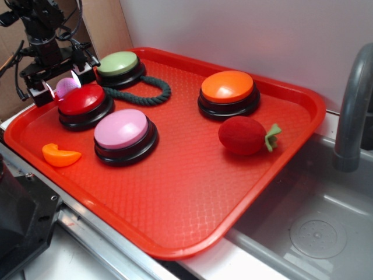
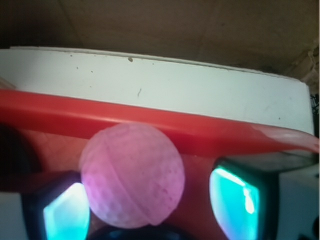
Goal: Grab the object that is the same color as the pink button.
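The claw (image 1: 63, 86) sits at the back left corner of the red tray (image 1: 192, 198), its fingers either side of the small pale pink dimpled ball (image 1: 65, 86). In the exterior view the red button (image 1: 85, 100) hides the ball's lower part. In the wrist view the ball (image 2: 132, 175) fills the gap between the two pads (image 2: 235, 200), nearer the left one, but whether they press on it cannot be told; its bottom edge is in view. The pink button (image 1: 121, 129) stands left of the tray's middle, beside an orange slice (image 1: 60, 155).
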Robot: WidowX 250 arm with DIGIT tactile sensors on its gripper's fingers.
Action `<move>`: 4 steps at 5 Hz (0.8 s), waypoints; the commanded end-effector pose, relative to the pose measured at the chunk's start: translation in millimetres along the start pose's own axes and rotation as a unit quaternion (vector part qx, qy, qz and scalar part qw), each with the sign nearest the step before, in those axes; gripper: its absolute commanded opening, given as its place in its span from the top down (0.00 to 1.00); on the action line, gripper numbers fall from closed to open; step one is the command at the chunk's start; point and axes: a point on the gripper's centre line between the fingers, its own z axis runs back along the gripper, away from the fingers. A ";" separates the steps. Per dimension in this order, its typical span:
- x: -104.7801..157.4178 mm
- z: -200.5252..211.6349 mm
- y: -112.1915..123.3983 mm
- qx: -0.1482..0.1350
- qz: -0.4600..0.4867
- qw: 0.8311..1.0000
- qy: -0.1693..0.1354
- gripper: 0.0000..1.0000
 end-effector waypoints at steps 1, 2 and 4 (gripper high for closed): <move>10.8 -3.8 9.4 -0.024 0.009 1.000 0.007 0.00; 14.2 -11.4 6.9 -0.014 0.001 1.000 0.000 1.00; 18.0 6.5 4.1 -0.034 -0.025 0.999 0.003 1.00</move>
